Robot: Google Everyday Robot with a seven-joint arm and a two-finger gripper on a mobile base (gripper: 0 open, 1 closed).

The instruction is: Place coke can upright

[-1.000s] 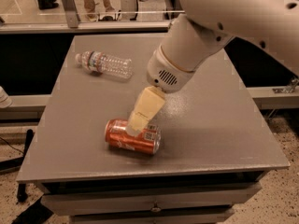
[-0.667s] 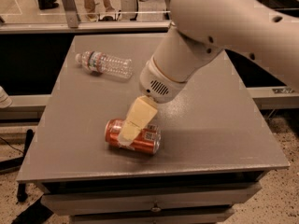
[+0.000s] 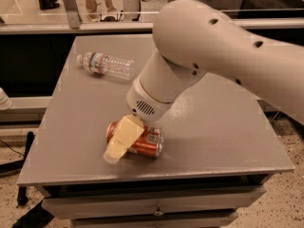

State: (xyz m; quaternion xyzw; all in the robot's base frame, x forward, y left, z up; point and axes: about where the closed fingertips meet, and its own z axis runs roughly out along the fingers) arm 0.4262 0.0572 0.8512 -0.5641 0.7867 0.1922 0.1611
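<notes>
gripper (image 3: 119,142): low over the near-left part of the grey table (image 3: 218,127), its cream-coloured end lying across the front of the coke can (image 3: 148,144) and covering the can's left half. open or closed: cannot tell from this view. coke can on its side, long axis roughly left-right, near the table's front edge. arm (image 3: 213,46) reaches in from upper right. clear plastic water bottle (image 3: 107,65) on its side at far left, well apart from the can.

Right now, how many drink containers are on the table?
2. The coke can lies on its side near the front edge, with the gripper over it; the water bottle lies at the back left. The arm may hide others.
</notes>
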